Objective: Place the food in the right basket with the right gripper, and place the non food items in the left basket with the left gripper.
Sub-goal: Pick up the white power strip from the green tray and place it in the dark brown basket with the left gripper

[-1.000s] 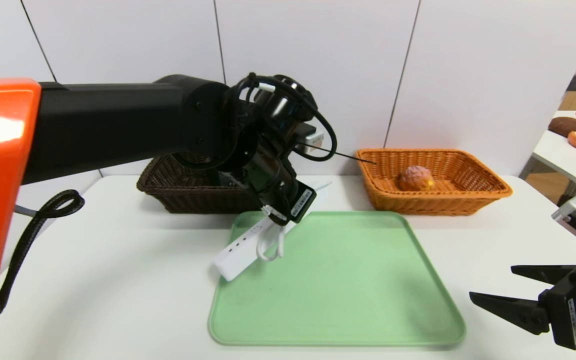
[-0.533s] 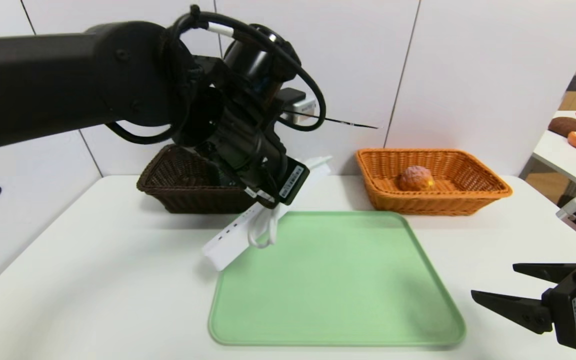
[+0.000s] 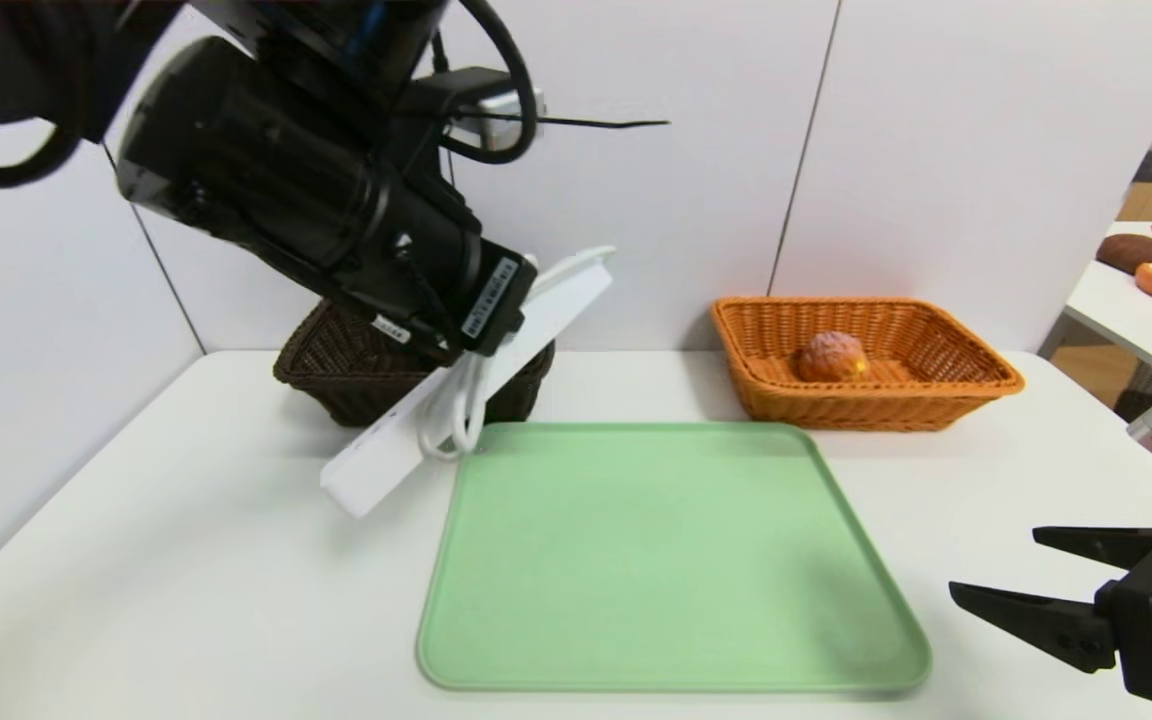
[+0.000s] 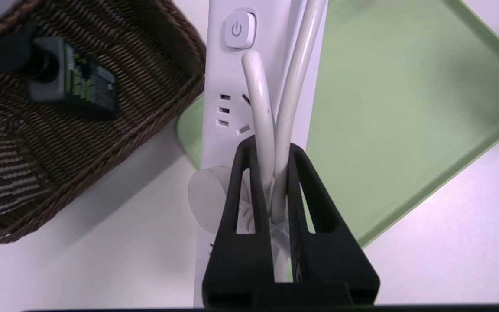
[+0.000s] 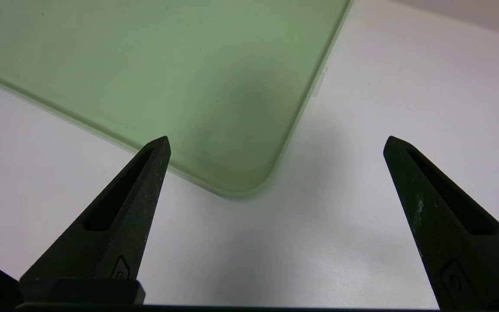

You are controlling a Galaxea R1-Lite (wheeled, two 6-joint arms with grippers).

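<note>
Our left claw [image 4: 277, 182] is closed tight on the coiled white cord [image 4: 290, 86] of the long white power strip [image 3: 476, 385], which hangs aslant above the desk [image 3: 186, 520], in front of the dark brown, deep-sided wicker basket [image 4: 141, 147]. The squarish black pump bottle with a label [image 4: 76, 82] lies in that basket, and the round bun with a cracked pinkish crust [image 3: 832, 357] sits in the bright orange wicker basket [image 3: 866, 408]. Our right claw [image 3: 996, 560] stands wide apart with nothing in it, idle beside the shallow green tray [image 3: 676, 560].

The step in hand, as we judge it, is bringing the strip over to the dark basket. Since we have it by the cord, it may swing or twist, so we should move slowly and let it settle. We want its low end lifted clear of the woven rim before we go across, and the strip turned to run along the basket's length, as it looks long for the space. We should lower it beside the bottle rather than onto it, and part the claw only once the strip is supported, drawing straight up so that no loop of cord snags.
</note>
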